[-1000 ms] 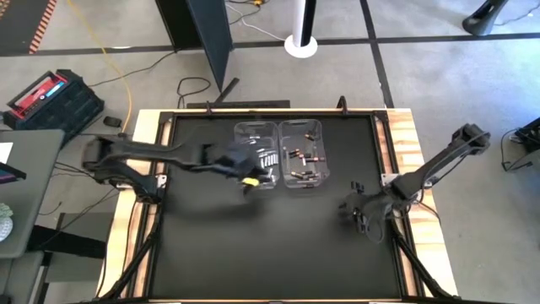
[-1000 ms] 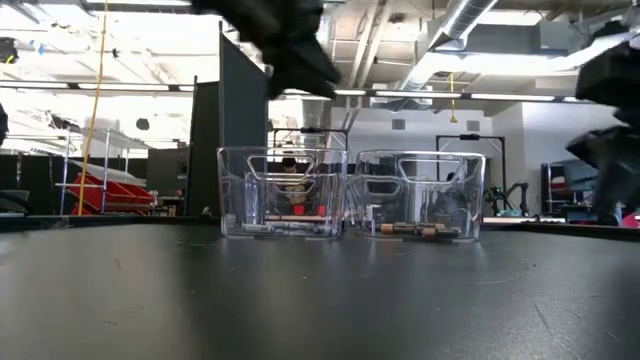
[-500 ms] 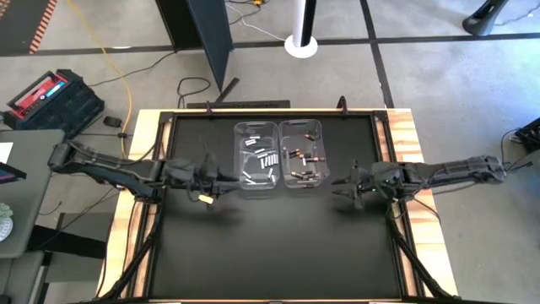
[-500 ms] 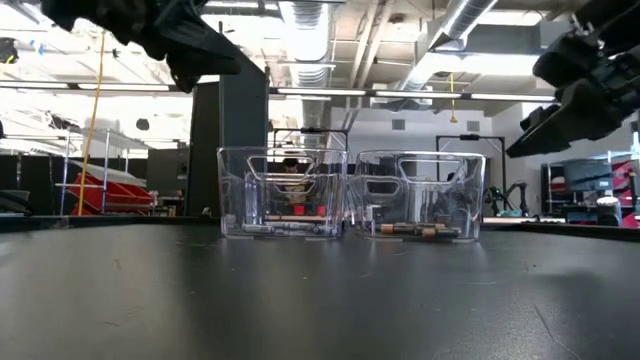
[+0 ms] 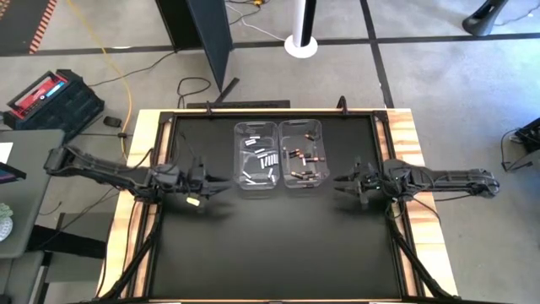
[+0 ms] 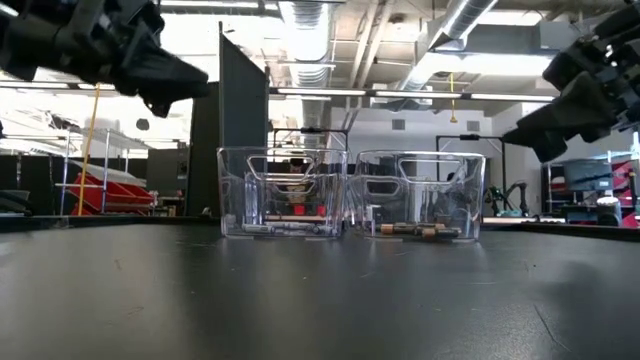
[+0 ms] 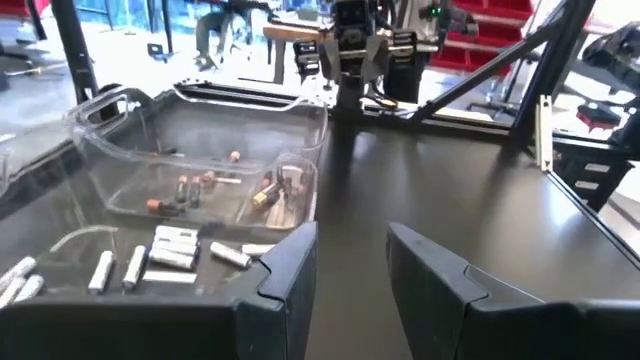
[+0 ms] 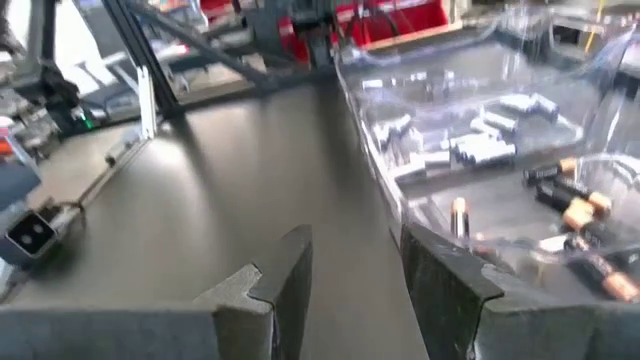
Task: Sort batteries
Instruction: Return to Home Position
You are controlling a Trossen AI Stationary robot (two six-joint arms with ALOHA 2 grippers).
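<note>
Two clear bins stand side by side at the far middle of the black table. The left bin (image 5: 256, 156) holds silvery-white batteries (image 7: 170, 250). The right bin (image 5: 302, 154) holds dark, copper-toned batteries (image 8: 575, 210), which lie on its floor. My left gripper (image 5: 221, 184) hovers open, left of the bins and just nearer than them, pointing level toward them. My right gripper (image 5: 342, 183) hovers open to the right of the bins and points back at them. Nothing is between the fingers of either gripper (image 7: 352, 285) (image 8: 355, 275).
The black mat (image 5: 270, 245) lies bare over the whole near half of the table. A wooden frame (image 5: 143, 135) edges the table on the left and right. A dark upright panel (image 5: 207, 34) stands beyond the far edge.
My left gripper has drawn back from above the left bin toward the table's left edge and tipped toward level. My right gripper has swung from pointing at the near side round to point at the bins, shifting a little toward the far edge. The bins and batteries have stayed put.
</note>
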